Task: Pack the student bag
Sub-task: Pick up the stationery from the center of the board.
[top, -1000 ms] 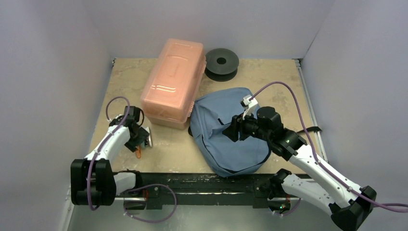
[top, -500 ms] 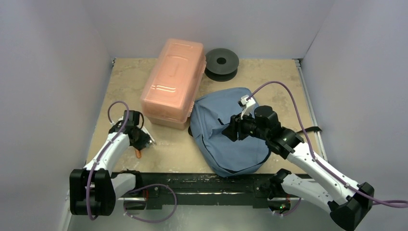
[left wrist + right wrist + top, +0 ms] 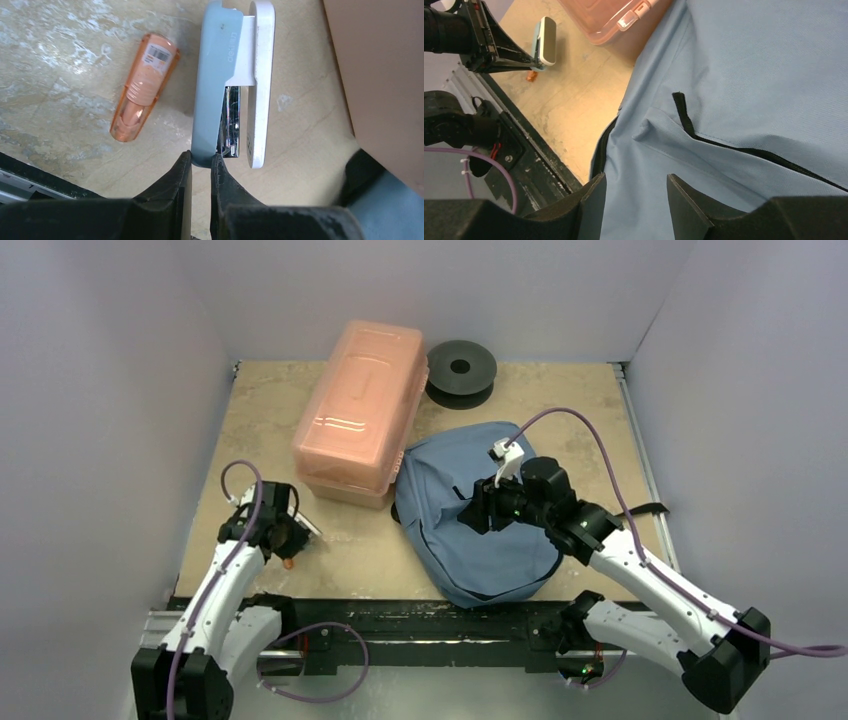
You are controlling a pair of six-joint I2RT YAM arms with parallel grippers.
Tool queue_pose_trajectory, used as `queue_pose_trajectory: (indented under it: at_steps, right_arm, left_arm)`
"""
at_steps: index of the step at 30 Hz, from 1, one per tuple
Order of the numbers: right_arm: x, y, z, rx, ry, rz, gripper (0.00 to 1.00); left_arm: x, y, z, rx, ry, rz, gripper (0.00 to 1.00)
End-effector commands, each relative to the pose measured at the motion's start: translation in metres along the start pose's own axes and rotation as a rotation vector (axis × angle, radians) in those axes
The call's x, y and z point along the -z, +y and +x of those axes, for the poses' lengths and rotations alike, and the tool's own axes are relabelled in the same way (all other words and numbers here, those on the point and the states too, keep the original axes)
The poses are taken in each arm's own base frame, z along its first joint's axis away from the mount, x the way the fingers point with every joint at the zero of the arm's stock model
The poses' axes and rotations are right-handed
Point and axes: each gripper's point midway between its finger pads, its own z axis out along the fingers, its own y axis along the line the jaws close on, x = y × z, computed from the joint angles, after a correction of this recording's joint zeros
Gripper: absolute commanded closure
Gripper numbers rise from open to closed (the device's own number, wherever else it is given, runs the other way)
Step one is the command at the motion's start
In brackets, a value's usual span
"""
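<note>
Left gripper closed to a narrow gap on the near end of the stapler; orange tube just beside it. Right gripper jaws apart, empty, over the bag. Bag lies on table, just beside pink box.

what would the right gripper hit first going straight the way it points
Probably the student bag, near its black zipper; the open right gripper aims straight at it, depth unclear.
</note>
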Motion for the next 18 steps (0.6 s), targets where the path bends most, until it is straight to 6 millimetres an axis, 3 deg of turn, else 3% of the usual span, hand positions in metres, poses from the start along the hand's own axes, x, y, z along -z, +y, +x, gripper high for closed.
queue_pose_trajectory:
  at_steps: [1, 3, 6, 9, 12, 18]
  right_arm:
    - [0.001, 0.027, -0.019, 0.001, -0.043, -0.127, 0.48]
    - [0.001, 0.037, -0.021, -0.021, -0.043, -0.183, 0.45]
    - [0.002, 0.067, -0.023, -0.106, -0.017, -0.341, 0.42]
    - [-0.001, 0.092, -0.028, -0.273, 0.020, -0.481, 0.31]
    - [-0.010, 0.096, -0.031, -0.376, 0.032, -0.482, 0.19]
    - [-0.035, 0.097, -0.016, -0.482, 0.096, -0.394, 0.15]
  left_arm:
    - [0.019, -0.019, 0.011, -0.087, 0.007, 0.116, 1.00]
    - [0.034, -0.037, 0.024, -0.153, 0.035, 0.220, 1.00]
    - [0.065, -0.079, 0.056, -0.273, 0.088, 0.504, 1.00]
    - [0.095, -0.096, 0.082, -0.337, 0.084, 0.654, 1.00]
    - [0.112, -0.109, 0.110, -0.409, 0.101, 0.729, 1.00]
    - [0.147, -0.142, 0.154, -0.639, 0.074, 0.766, 1.00]
